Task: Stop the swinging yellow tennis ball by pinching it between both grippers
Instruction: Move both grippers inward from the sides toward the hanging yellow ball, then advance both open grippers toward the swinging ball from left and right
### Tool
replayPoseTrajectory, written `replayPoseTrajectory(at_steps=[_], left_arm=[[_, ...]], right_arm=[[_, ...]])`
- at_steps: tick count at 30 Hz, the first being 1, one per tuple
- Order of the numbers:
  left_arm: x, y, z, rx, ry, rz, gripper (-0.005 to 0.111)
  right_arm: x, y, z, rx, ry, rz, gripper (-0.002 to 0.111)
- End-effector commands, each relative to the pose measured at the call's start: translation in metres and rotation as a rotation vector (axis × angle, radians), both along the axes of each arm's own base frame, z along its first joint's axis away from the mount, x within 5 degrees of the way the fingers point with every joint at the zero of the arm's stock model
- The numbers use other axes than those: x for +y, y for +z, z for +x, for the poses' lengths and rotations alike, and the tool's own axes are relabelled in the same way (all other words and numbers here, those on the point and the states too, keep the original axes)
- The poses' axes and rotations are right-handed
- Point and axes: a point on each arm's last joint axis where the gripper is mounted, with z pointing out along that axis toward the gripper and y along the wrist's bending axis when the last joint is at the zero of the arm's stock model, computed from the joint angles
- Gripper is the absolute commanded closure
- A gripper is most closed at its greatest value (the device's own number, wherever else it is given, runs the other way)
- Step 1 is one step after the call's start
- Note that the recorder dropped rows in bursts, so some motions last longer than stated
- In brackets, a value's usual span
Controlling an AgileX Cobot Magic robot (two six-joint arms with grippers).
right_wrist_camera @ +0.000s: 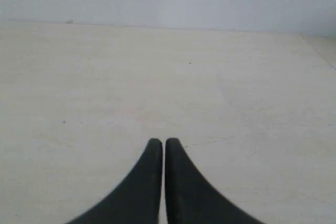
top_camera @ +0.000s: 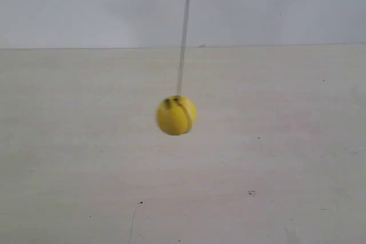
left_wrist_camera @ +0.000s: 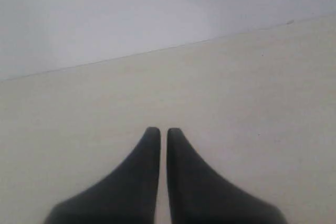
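Observation:
The yellow tennis ball [top_camera: 176, 115] hangs in mid-air on a thin string [top_camera: 183, 32], slightly blurred, with its pale seam and small dark marks facing the exterior camera. Neither arm shows in the exterior view. In the left wrist view my left gripper [left_wrist_camera: 163, 129] is shut, its two black wedge fingers nearly touching, with nothing between them. My right gripper [right_wrist_camera: 161, 141] is likewise shut and holds nothing in the right wrist view. The ball appears in neither wrist view.
A pale cream tabletop [top_camera: 274, 158] with small dark specks lies below the ball. A plain light grey wall [top_camera: 86, 4] rises behind the table's far edge. The table's corner edge [right_wrist_camera: 320, 51] shows in the right wrist view.

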Motion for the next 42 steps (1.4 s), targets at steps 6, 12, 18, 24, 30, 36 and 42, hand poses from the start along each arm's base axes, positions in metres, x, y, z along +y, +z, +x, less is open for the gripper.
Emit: replayPoseTrajectory(at_steps=[6, 12, 18, 24, 30, 36, 42], left_arm=[[0.004, 0.044, -0.002, -0.492, 0.033, -0.246, 0.102], [0.005, 0.061, -0.010, -0.666, -0.084, -0.856, 0.102], [-0.003, 0.088, -0.014, -0.679, -0.179, -0.777, 0.102], [-0.019, 0.122, 0.011, -0.507, -0.289, -0.696, 0.102], [-0.052, 0.124, 0.054, -0.282, -0.606, -0.560, 0.102], [-0.062, 0.089, 0.100, -0.089, -0.686, -0.555, 0.102], [-0.069, 0.046, 0.135, 0.052, -0.738, -0.539, 0.102]], right_arm=[[0.001, 0.046, -0.001, -0.516, 0.014, 0.031, 0.108], [0.002, 0.072, -0.013, -0.793, 0.104, 0.489, 0.108], [0.003, 0.093, -0.017, -0.780, 0.114, 0.475, 0.108], [0.012, 0.108, 0.005, -0.591, 0.154, 0.407, 0.108], [0.043, 0.102, 0.037, -0.381, 0.467, 0.323, 0.108], [0.063, 0.073, 0.076, -0.182, 0.701, 0.292, 0.108], [0.073, 0.039, 0.104, -0.094, 0.842, 0.273, 0.108]])
